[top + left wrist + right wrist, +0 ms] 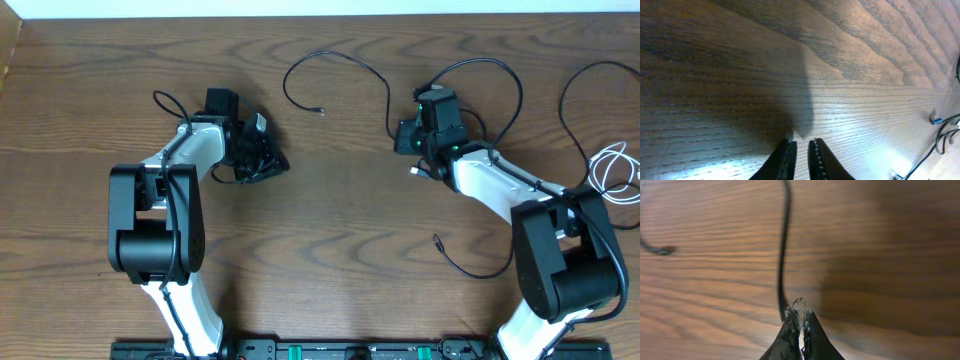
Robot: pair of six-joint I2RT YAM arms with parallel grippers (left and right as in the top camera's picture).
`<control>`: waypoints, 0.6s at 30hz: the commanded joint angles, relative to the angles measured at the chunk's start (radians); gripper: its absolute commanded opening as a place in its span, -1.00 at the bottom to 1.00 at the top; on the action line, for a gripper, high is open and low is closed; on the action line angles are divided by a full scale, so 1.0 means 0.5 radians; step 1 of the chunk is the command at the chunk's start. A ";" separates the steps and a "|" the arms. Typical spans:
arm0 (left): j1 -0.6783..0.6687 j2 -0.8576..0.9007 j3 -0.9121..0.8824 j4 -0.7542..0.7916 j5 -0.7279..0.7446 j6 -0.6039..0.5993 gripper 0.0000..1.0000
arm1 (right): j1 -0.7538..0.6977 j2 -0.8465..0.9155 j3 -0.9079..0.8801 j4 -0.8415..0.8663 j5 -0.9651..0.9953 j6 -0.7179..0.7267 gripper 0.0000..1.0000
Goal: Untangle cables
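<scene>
Black cable [350,56], white cable [615,170], brown wood-grained table [330,230]

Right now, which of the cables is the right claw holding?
The black cable looping toward the table's far middle; the right claw is shut on it. The other black cable and the white cable lie loose, untouched.

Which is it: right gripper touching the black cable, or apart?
Touching. The right wrist view shows the black cable running down into the shut tips of the right gripper, with no gap visible.
</scene>
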 commanded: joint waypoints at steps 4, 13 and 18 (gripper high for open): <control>0.008 0.118 -0.070 -0.011 -0.240 -0.009 -0.67 | -0.335 -0.480 0.113 -0.006 0.169 -0.014 -0.98; 0.008 0.118 -0.070 -0.011 -0.240 -0.016 -0.67 | -0.804 -1.171 0.180 -0.100 0.175 -0.014 -0.98; 0.008 0.118 -0.070 -0.008 -0.240 -0.016 -0.67 | -0.880 -1.251 0.178 -0.443 0.176 -0.018 -0.98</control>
